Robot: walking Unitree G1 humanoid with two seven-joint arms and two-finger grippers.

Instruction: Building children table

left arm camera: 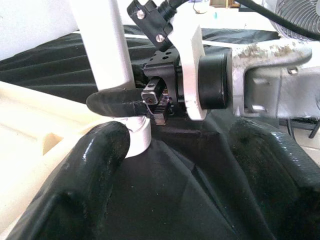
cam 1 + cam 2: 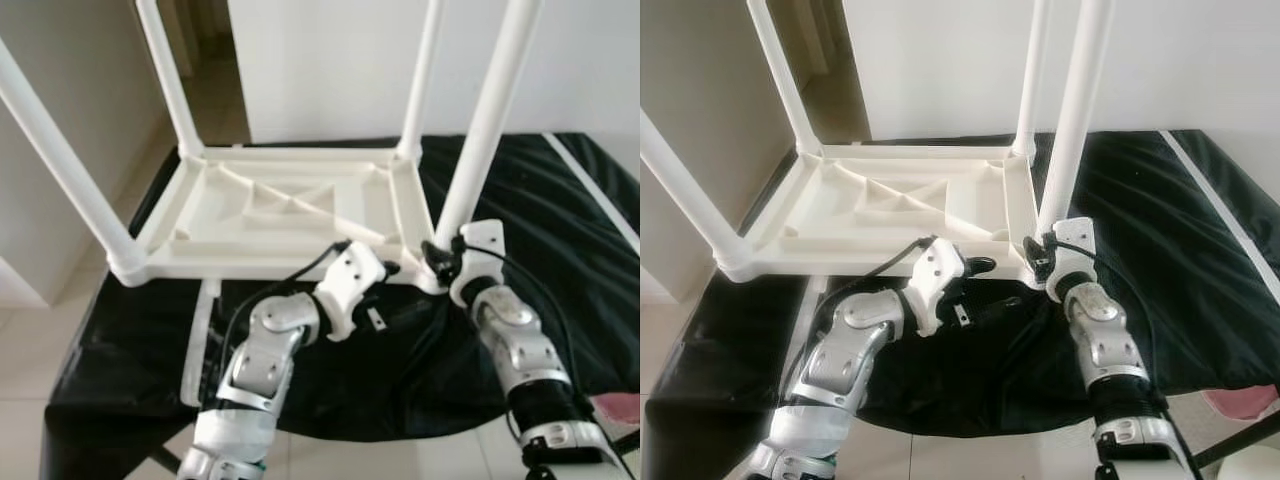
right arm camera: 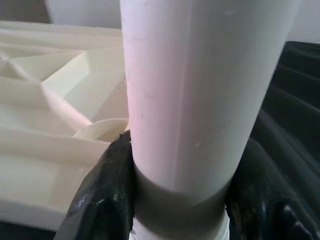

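A white plastic children's table (image 2: 290,205) lies upside down on a black cloth (image 2: 560,230), its legs pointing up. My right gripper (image 2: 440,262) is shut on the base of the near right leg (image 2: 480,130), just above its socket. In the right wrist view the fingers (image 3: 100,200) press both sides of the leg (image 3: 200,90). My left gripper (image 2: 390,285) is open and low, beside the table's front rim near that same corner. In the left wrist view the left gripper (image 1: 180,185) has only cloth between its fingers (image 1: 95,165).
The other legs stand at the near left (image 2: 60,160), far left (image 2: 170,80) and far right (image 2: 422,75). A loose white strip (image 2: 200,340) lies on the cloth under the table's front left. A pink object (image 2: 615,408) sits at the lower right. Tiled floor (image 2: 30,350) lies around.
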